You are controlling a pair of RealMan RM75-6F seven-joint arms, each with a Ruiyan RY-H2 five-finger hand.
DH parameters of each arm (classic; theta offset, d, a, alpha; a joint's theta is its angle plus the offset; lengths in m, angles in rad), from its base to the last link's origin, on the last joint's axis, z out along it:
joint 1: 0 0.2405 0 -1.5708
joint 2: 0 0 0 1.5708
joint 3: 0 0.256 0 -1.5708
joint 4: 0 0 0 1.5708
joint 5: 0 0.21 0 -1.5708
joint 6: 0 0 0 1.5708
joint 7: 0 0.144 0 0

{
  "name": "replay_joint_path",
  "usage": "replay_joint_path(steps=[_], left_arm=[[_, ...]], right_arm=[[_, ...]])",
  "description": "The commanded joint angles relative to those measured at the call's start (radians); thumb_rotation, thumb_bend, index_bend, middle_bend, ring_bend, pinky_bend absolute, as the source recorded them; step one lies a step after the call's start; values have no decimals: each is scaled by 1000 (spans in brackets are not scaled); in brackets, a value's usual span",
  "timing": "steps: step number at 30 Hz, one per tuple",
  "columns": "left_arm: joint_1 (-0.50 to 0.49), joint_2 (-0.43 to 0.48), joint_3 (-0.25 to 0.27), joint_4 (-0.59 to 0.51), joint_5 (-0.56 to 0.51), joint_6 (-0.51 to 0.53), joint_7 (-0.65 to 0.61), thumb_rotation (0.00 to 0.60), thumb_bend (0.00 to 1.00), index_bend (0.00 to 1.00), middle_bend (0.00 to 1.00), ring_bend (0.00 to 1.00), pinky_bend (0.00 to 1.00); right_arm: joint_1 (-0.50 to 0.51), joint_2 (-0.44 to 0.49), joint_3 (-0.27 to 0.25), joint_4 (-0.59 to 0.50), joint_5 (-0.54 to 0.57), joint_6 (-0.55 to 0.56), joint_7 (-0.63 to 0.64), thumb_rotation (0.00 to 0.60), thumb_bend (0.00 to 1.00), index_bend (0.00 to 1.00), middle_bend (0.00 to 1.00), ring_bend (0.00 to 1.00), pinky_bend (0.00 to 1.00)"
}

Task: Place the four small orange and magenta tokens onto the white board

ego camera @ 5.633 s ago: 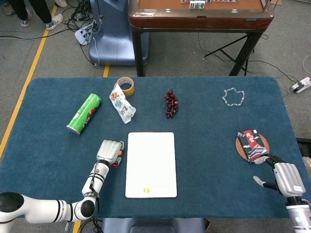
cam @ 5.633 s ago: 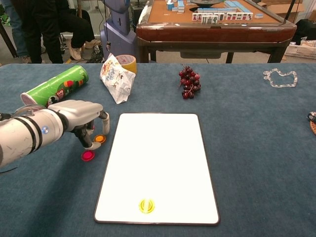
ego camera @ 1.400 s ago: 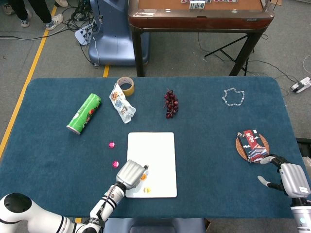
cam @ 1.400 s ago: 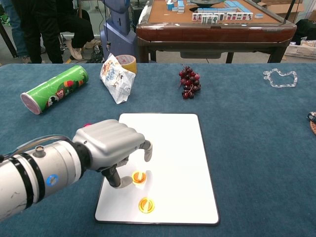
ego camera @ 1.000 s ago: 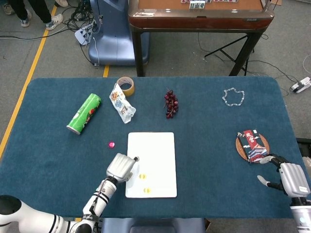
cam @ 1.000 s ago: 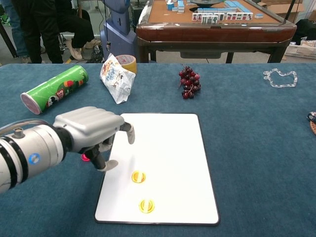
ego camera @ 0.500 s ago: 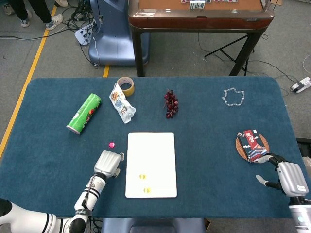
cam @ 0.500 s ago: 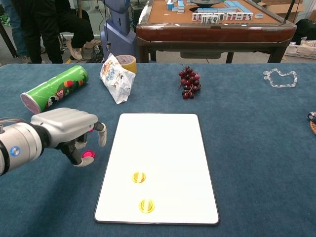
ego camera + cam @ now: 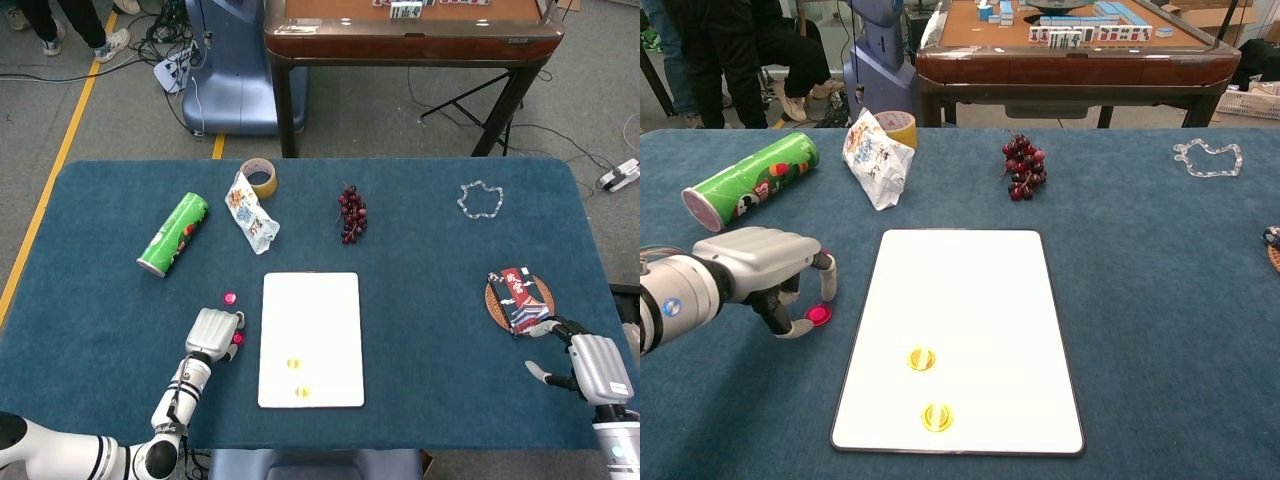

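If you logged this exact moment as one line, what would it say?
board: two orange tokens on it | left hand: fingers around near magenta token, on cloth | far magenta token: on cloth | right hand: idle, open

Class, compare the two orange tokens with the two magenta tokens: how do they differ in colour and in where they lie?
The orange tokens are yellow-orange; the magenta tokens are pink-red. The orange tokens lie on the white board, one behind the other near its front edge; the magenta tokens lie on the blue cloth left of the board. The left hand has its fingers around one magenta token; nothing is near the orange tokens. All four are small round discs.
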Motion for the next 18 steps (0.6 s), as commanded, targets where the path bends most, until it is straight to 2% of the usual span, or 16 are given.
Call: replay_joint_path(steps=[1, 18], left_arm=[[2, 0, 1, 2, 2, -2, -1, 600, 358, 474, 1000, 1000, 1000], [18, -14, 24, 14, 73, 10, 3, 600, 358, 485, 1000, 1000, 1000]], right_arm=[[0, -1, 0, 1, 0, 0, 0, 600, 133, 434, 373, 364, 517], [3, -2, 0, -2, 2, -4, -1, 600, 133, 434, 373, 364, 517]])
